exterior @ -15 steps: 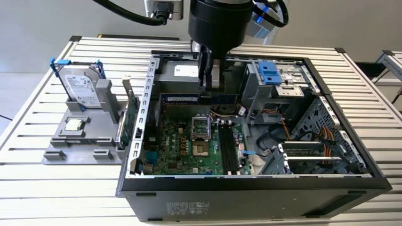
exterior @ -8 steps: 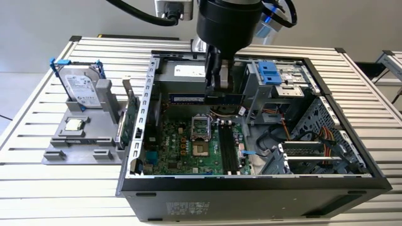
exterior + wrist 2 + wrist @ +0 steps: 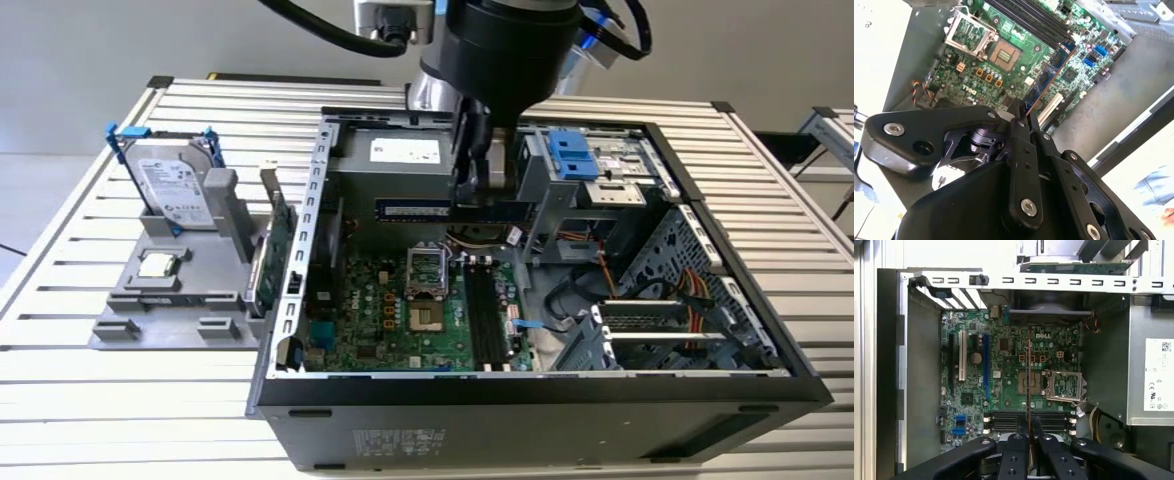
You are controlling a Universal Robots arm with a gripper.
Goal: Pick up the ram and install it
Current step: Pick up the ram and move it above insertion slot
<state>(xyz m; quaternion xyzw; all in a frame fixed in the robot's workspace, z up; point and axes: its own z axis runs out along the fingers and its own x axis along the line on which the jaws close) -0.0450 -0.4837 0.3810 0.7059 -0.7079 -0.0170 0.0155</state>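
- Over the open computer case point(image 3: 534, 395), one robot arm point(image 3: 501, 50) hangs down with one gripper point(image 3: 475, 200).
- The gripper pinches one ram point(image 3: 411, 208) tight between its two fingers point(image 3: 1022, 145).
- The ram is up in the air above the green board point(image 3: 387, 310), not in the black slots point(image 3: 483, 320).
- On the exterior view's left, one gray stand point(image 3: 174, 320) holds one silver hard drive point(image 3: 174, 185) and one small square chip point(image 3: 158, 265).
- One green card point(image 3: 278, 255) stands upright between the stand and the case.
- It all sits on one table point(image 3: 80, 250) made of long silver slats, with plain gray floor point(image 3: 54, 60) past it.
- The ram is long, thin and flat.
- In the second wrist view the ram point(image 3: 1046, 82) is dark blue with black chips in a row.
- In the first wrist view the ram point(image 3: 1028, 380) is seen from its edge, like a thin line.
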